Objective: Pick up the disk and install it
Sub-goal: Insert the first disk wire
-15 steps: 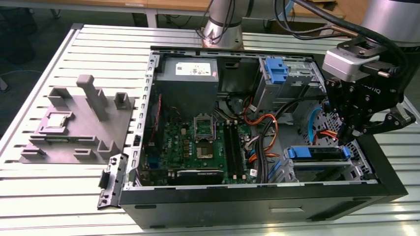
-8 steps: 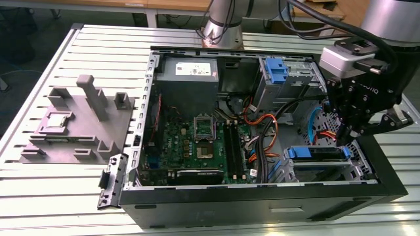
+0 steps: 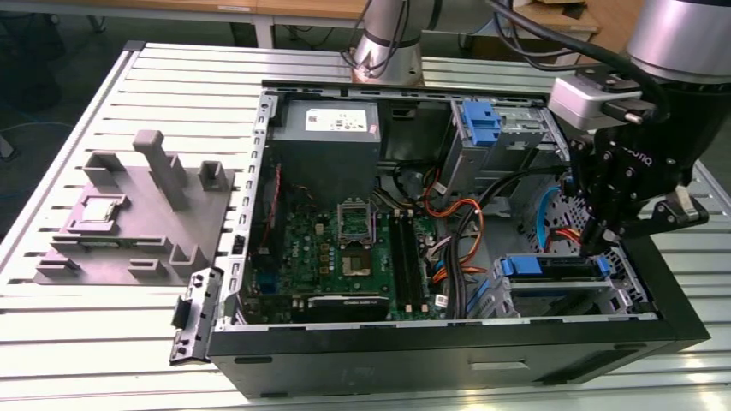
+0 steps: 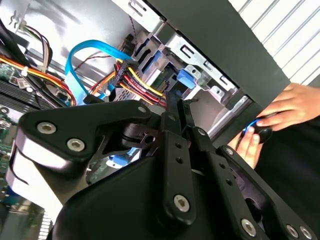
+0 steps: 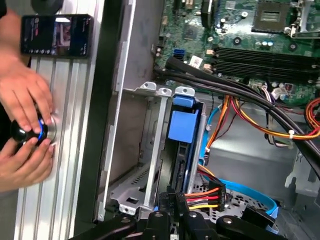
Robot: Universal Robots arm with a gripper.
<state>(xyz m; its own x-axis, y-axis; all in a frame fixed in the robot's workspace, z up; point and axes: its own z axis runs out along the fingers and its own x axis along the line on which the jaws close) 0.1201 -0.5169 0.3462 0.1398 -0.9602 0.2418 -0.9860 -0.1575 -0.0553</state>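
The disk (image 5: 185,145) sits in the silver drive bay (image 5: 150,150) at the exterior view's near right, its blue carrier tab showing. The gripper (image 3: 603,244) hovers just above it — fingers nearly closed, most likely on something thin. Red-yellow cables (image 5: 202,192) crowd the slot and could snag; the disk's seating is hidden.

- In the second wrist view, the tool (image 4: 175,107) hides its own fingertips behind its black linkage; you cannot tell whether they meet.
- In the first wrist view, the disk (image 5: 184,145) shows you its blue carrier edge and a dark edge of its body; the rest sits hidden inside the drive bay (image 5: 150,165).
- In the first wrist view, a person's hands (image 5: 22,130) are cut off by the frame edge.
- In the exterior view, the desk (image 3: 92,342) runs past the frame.
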